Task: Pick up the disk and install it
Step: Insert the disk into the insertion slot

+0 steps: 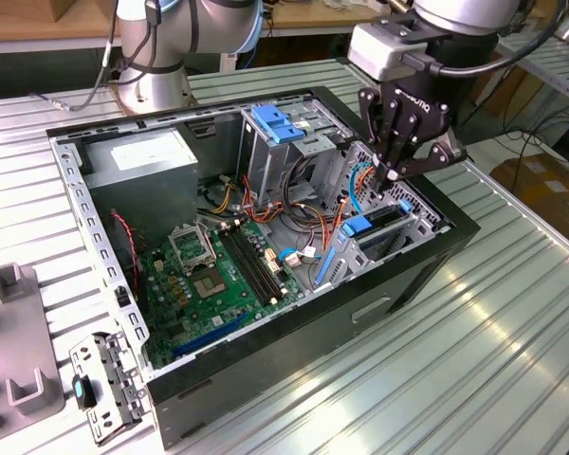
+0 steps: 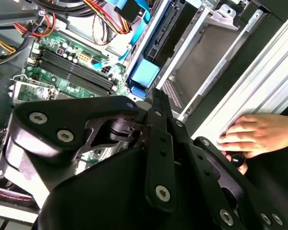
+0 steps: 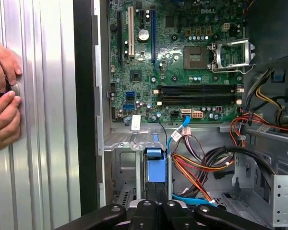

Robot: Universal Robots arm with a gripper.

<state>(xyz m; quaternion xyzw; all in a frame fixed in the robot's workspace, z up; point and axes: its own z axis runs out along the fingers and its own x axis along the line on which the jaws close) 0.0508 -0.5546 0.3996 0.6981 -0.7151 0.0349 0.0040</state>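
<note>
Here, the tool (image 1: 391, 172) hangs with its fingers pressed together and nothing between them, just above the drive cage (image 1: 419, 227). The cage sits in the corner of the open computer case (image 1: 266, 379) nearest the desk's (image 1: 474, 360) edge at the exterior view's right. The disk (image 1: 384, 218) stands on edge in that cage, its blue frame (image 1: 357, 226) uppermost and seemingly seated or close to it. Judged as a seating step, it goes best with the tool centred on the frame's end, pressing straight along the cage rails, clear of the orange and blue cables (image 1: 356, 185) just beside. The exterior view gives the gap between tool and disk. The first wrist view gives the frame's line-up with the tool's axis — and a person's hands (image 3: 2, 100) resting on the desk beside the case wall.
</note>
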